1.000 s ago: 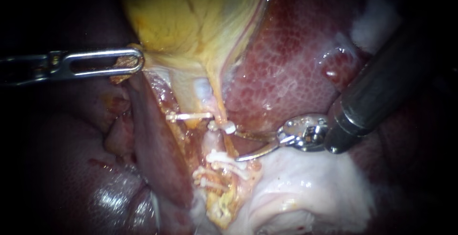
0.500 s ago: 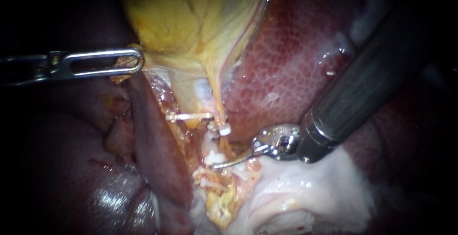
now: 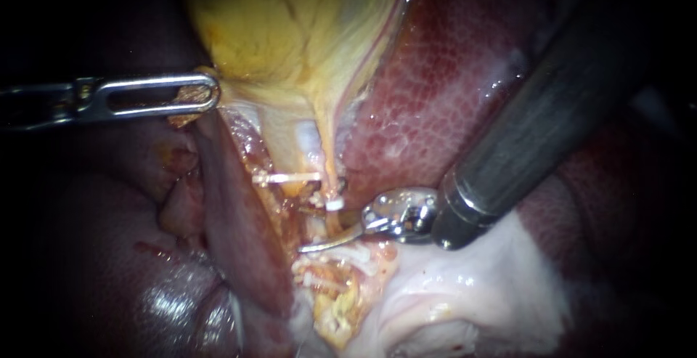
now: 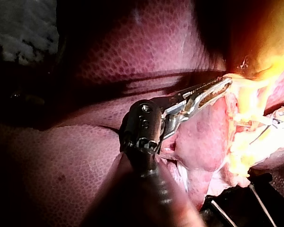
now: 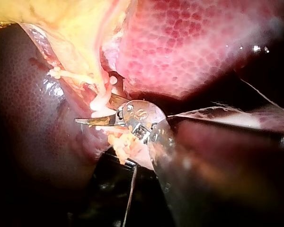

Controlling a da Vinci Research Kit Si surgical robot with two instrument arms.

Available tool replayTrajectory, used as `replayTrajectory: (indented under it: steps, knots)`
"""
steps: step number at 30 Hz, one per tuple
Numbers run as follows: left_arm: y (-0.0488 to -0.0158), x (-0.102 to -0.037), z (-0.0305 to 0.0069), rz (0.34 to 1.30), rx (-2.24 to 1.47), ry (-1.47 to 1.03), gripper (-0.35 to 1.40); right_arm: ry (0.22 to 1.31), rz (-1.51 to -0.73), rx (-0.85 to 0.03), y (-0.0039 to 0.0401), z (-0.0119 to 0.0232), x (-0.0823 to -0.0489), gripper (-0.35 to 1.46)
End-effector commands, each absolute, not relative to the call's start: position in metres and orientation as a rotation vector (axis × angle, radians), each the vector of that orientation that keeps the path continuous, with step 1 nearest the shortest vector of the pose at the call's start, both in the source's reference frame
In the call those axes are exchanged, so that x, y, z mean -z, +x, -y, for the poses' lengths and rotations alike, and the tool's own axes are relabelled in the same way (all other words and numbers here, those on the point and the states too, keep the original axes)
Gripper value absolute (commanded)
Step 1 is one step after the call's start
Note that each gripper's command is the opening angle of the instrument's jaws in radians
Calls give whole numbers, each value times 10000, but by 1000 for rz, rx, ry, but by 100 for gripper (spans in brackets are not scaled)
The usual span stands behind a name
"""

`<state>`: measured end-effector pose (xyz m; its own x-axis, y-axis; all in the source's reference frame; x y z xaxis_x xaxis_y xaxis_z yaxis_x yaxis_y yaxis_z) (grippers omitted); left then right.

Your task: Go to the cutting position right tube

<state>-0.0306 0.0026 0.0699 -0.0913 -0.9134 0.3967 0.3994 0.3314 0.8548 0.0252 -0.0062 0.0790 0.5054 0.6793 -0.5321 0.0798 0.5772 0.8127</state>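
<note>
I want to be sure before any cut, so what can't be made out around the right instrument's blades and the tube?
Far blade tip of the right instrument: endoscope view and right wrist view, behind the tube, beside a clip.
Lower stretch of the tube: endoscope view, buried under more clips and yellow tissue.
Lower jaw of the left instrument: endoscope view, covered by its upper jaw on the gallbladder.

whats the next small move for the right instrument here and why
Probably hold the right instrument where it is: its open blades sit around the right tube just below the white clip, and the tube seems well between them, not near their tips. The left instrument grips the gallbladder.
</note>
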Motion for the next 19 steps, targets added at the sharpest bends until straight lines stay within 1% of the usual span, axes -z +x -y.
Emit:
replayTrajectory:
  steps: [1,19]
  knots:
    - [-306,-699,-26,1196,1200,564,-35,905,-992,-427,252,63,-791,142]
    - [-306,-699,-27,1196,1200,564,-35,907,-989,-431,252,64,-793,142]
